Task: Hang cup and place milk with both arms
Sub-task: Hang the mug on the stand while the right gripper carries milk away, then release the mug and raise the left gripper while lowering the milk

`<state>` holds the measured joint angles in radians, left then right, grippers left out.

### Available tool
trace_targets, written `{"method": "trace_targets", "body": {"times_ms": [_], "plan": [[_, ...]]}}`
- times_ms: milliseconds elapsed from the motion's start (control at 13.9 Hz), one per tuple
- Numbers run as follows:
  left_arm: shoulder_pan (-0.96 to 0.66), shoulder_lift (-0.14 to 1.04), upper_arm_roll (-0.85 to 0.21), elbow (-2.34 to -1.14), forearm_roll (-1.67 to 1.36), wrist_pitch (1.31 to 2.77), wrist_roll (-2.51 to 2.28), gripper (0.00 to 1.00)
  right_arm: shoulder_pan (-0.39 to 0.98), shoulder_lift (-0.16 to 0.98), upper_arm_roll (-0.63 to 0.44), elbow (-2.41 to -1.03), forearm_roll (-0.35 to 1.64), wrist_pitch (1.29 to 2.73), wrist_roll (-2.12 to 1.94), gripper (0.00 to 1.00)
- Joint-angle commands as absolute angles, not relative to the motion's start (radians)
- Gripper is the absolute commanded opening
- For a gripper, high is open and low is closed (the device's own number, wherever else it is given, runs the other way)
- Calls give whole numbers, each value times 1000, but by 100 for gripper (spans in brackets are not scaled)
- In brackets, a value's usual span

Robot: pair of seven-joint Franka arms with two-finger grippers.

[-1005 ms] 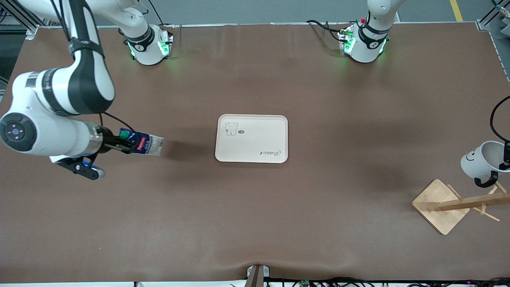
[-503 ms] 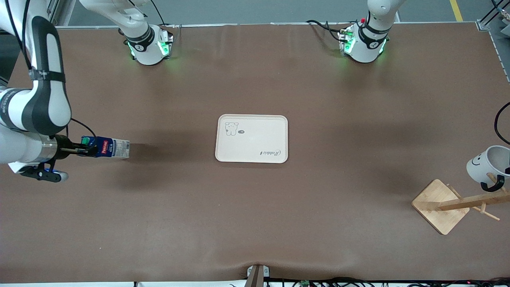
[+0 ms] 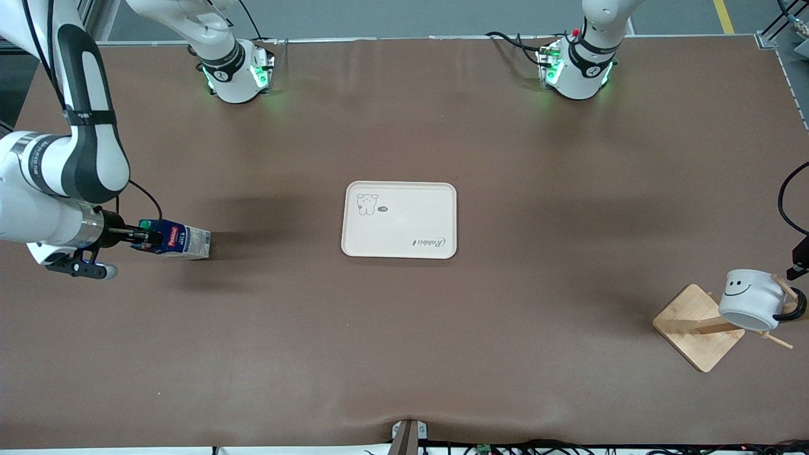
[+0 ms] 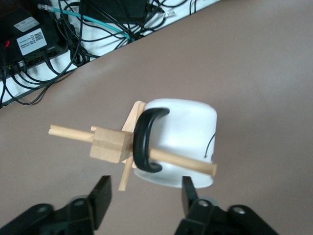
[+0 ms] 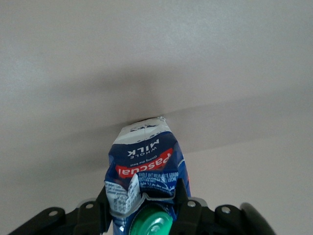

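The cup point(image 3: 752, 308) hangs on the wooden rack's peg point(image 4: 183, 163); left gripper point(image 4: 144, 198) spread open; right gripper point(image 3: 146, 237) clamps the milk point(image 3: 177, 240).

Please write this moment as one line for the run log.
cup: on rack peg | left gripper: open, beside cup | right gripper: shut on milk | tray: bare

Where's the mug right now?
The mug hangs by its black handle on a peg of the wooden rack at the left arm's end of the table, the open left gripper beside it.

A robotics lab: two bench-mounted arms point(image 3: 82, 158) on a brown table point(image 3: 404, 354), cables point(image 4: 98, 19) trailing alongside
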<state>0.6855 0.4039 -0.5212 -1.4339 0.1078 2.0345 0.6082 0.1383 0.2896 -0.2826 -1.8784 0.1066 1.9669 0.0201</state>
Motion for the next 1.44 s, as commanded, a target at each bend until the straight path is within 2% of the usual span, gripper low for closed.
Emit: {"method": "trace_targets", "body": {"times_ms": [0,574,646,718,790,933,1005,1077,1149,1364], "plan": [[669,354,-523,-1434,103,1973,493,100,132,252,-284,-1919,95,1985,83,0],[563,240,-535,-1433,118,1714,73,100,130,248,-290,-1914,51,1963,160,0],[543,227,-537,-1433,118,1695,11,100,130,249,-290,-1913,51,1965,156,7],[528,216,-537,-1433,118,1683,-14,100,130,249,-290,-1913,51,1965,147,23],[520,206,-537,-1431,126,1674,-18,100,132,250,-290,-1914,51,1965,137,28],[518,199,-558,-1431,150,1671,-17,100,126,255,-290,-1916,51,1968,102,30],[511,189,-557,-1431,153,1671,-12,100,114,258,-288,-1916,51,1971,74,35],[462,167,-542,-1433,150,1671,-14,100,112,259,-288,-1916,52,1973,60,50],[416,152,-493,-1433,150,1669,-15,100,112,259,-288,-1916,52,1974,58,65],[244,82,-343,-1445,143,1594,-24,100,112,259,-288,-1914,52,1973,60,74]]}}
